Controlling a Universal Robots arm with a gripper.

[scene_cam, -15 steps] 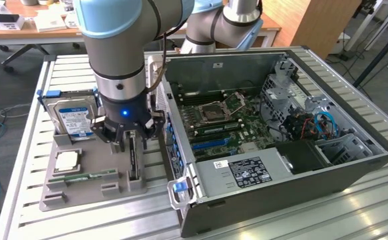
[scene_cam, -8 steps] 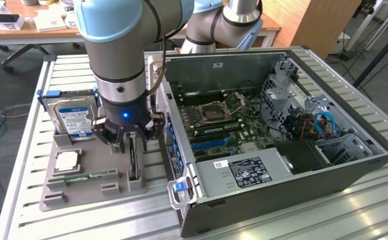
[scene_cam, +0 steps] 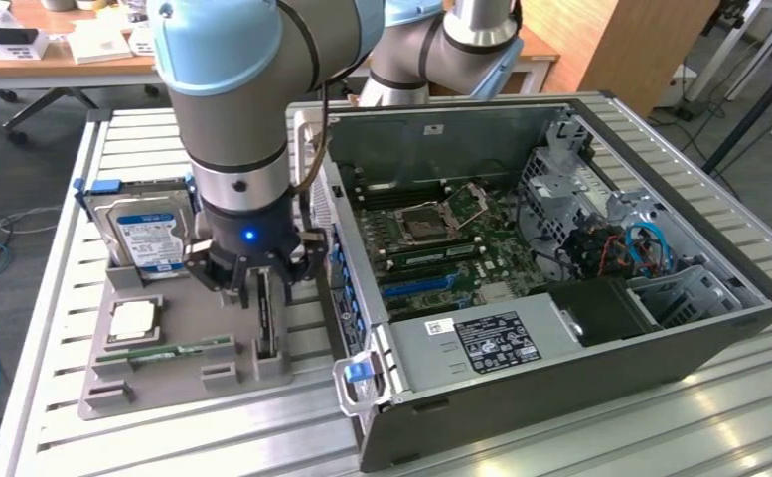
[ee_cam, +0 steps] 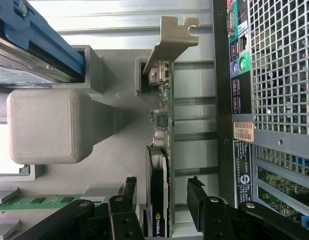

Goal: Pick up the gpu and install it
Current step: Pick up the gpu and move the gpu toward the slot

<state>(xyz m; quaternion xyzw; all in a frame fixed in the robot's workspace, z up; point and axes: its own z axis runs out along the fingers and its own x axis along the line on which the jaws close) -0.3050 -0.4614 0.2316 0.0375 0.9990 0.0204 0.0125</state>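
1. Grey tray (scene_cam: 180, 308) holds your gpu (ee_cam: 158, 150) on edge in a slot, silver bracket (ee_cam: 169, 40) at one end, just beside the case (scene_cam: 598, 368).
2. Your gripper (scene_cam: 263, 290) straddles the gpu, fingers (ee_cam: 127, 200) apart with a gap each side; it grips nothing.
3. Same tray carries a hard drive (scene_cam: 147, 234) and memory stick (scene_cam: 163, 351).

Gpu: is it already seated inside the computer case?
No. The gpu stands on edge in the gray holder outside the computer case, with the gripper over it.
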